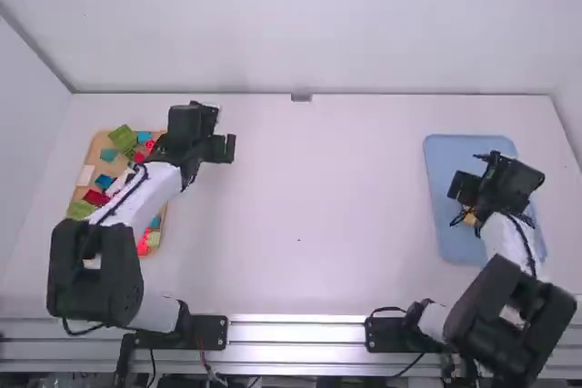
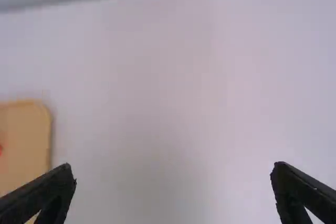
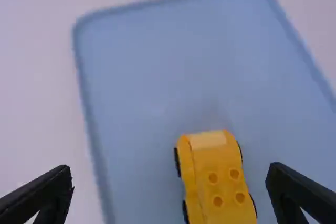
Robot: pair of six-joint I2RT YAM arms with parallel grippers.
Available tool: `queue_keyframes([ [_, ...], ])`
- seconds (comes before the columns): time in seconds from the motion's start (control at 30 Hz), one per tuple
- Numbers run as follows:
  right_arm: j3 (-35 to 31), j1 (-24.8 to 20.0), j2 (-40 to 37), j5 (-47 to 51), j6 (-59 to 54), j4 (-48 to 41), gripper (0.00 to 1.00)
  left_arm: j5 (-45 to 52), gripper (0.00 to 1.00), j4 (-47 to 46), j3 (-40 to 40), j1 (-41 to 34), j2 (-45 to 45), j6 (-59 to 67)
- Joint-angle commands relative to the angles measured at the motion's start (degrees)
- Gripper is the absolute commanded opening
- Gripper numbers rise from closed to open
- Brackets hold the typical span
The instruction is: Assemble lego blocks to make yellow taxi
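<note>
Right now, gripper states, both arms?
Left gripper: open, empty, over bare table.
Right gripper: open, nothing held, above the blue tray with the yellow toy car.

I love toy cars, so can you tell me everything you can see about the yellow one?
The yellow car looks like shiny, smooth plastic. One end is rounded, with a paler patch across it. Four little round studs show on top, and black wheels peek out at its sides. It seems to stand upright on them, in the blue tray. The right pincer is open above it, fingers spread wide and not touching it.
</note>
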Motion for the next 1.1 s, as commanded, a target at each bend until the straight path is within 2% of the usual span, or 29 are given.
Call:
queue_keyframes([
  [0.0,0.1,2.6,-6.5,1.8,0.1,-1.5,0.98,-6.1,0.99,-1.6,1.5,-2.5,-4.5,1.6],
  [0.23,0.1,10.3,-20.8,1.7,0.1,-5.8,0.98,-8.7,0.99,-4.0,1.4,-5.3,-13.3,1.6],
  [0.47,-3.7,14.4,-25.2,5.4,3.9,-2.2,0.92,-5.1,0.93,-0.5,-2.2,-1.7,-17.1,-2.0],
  [0.67,-9.1,19.8,-30.6,9.3,9.3,0.9,0.82,-0.3,0.84,3.8,-7.0,3.0,-22.0,-5.5],
  [1.0,-20.3,30.5,-41.8,9.3,11.9,0.9,0.63,-0.3,0.67,3.8,-16.8,3.0,-31.8,-5.5],
  [1.07,-22.8,30.5,-44.3,9.3,11.9,0.9,0.58,-0.3,0.63,3.8,-19.1,3.0,-34.1,-5.5],
])
